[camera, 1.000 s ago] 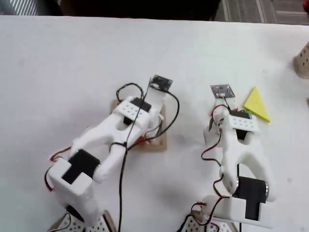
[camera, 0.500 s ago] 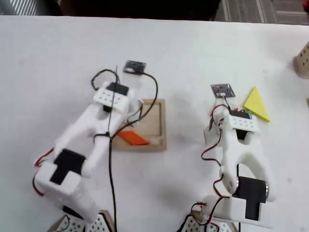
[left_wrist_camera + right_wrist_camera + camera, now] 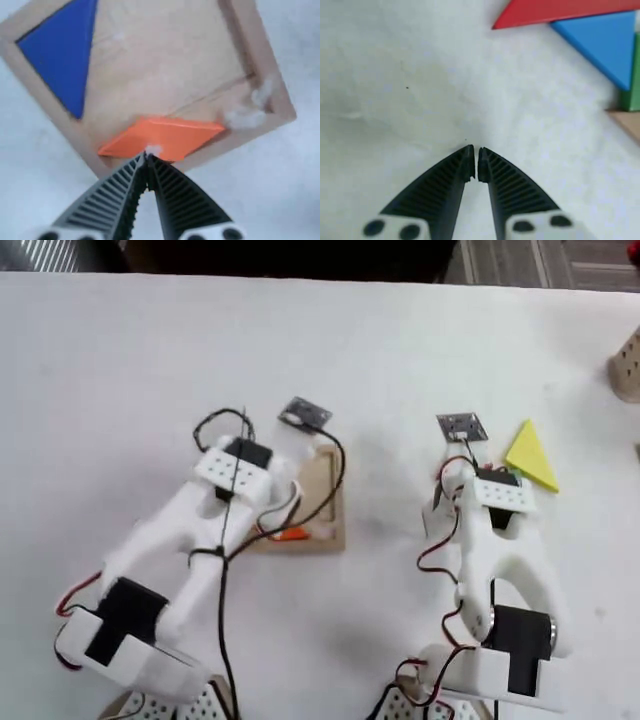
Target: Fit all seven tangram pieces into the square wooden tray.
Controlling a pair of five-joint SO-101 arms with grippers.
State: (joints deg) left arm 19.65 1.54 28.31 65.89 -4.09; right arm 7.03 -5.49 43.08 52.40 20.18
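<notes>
The square wooden tray lies at mid-table, largely covered by my left arm. In the left wrist view the tray holds a blue triangle in one corner. An orange parallelogram rests against the rim. My left gripper is shut, its tips touching that piece's edge. A sliver of the orange piece shows from above. My right gripper is shut over bare table, apart from a red piece, a blue triangle and a green piece. A yellow triangle lies beside my right arm.
A brown cardboard object stands at the table's right edge. White tabletop stretches behind and to the left of both arms. A tan wooden edge shows near the green piece.
My left arm swung left and back off the tray, uncovering the orange piece, then came back over the tray's near edge. The right arm has stayed still.
</notes>
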